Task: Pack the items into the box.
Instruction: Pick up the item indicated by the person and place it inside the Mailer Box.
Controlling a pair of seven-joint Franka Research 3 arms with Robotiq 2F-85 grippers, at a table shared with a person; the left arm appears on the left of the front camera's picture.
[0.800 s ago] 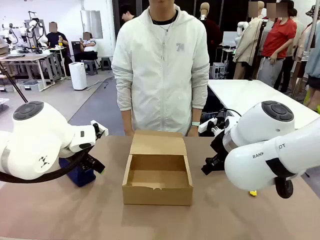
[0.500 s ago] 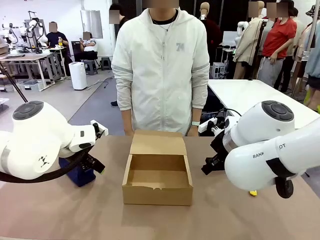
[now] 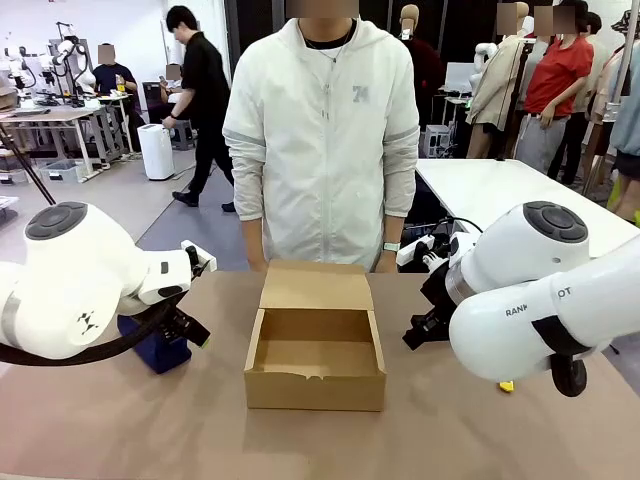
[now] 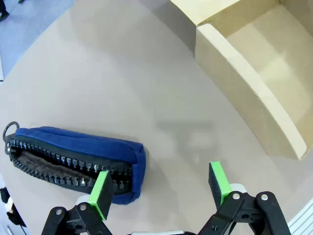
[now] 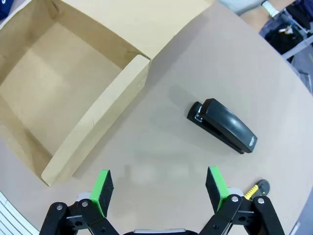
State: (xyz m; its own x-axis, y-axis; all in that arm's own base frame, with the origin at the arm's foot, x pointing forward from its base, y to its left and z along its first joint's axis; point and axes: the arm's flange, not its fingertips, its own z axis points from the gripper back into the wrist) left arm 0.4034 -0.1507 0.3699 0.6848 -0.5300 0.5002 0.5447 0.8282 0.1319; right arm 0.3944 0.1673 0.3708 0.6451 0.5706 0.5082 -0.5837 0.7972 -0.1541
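left end effector (image 4: 161, 188) still released, above pouch (image 4: 73, 156) end | right end effector (image 5: 159, 188) still released, near stapler (image 5: 224, 126) | box (image 3: 315, 390) unmoved, open | person in black (image 3: 200, 100) newly walking behind

past your brown tabletop (image 3: 120, 430) you see a grey floor (image 3: 190, 215) running to a white wall (image 3: 130, 30) at far left and dark panels (image 3: 450, 30) at the back. white desks (image 3: 50, 115) and a white bin-like unit (image 3: 155, 150) stand left, a white table (image 3: 500, 190) right. lighting is bright and even.
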